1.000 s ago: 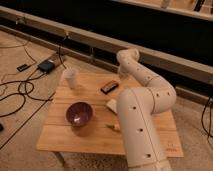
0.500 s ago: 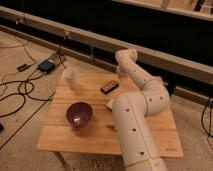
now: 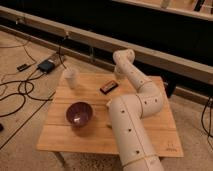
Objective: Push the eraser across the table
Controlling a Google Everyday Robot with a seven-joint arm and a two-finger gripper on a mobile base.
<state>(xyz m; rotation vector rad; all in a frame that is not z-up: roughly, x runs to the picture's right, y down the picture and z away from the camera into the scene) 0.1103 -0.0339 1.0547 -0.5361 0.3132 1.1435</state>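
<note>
Over the table of light planks reaches the white arm, which bends over its far side with the closed claw low just beside the eraser, itself lying near the far edge. The step in hand seems the approach to contact. The next move calls for a low, steady sweep, so the block slides flat rather than twisting away.

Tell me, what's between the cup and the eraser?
Nothing: the camera view shows only bare table between the cup and the eraser. The shut gripper hangs just beyond the eraser.
</note>
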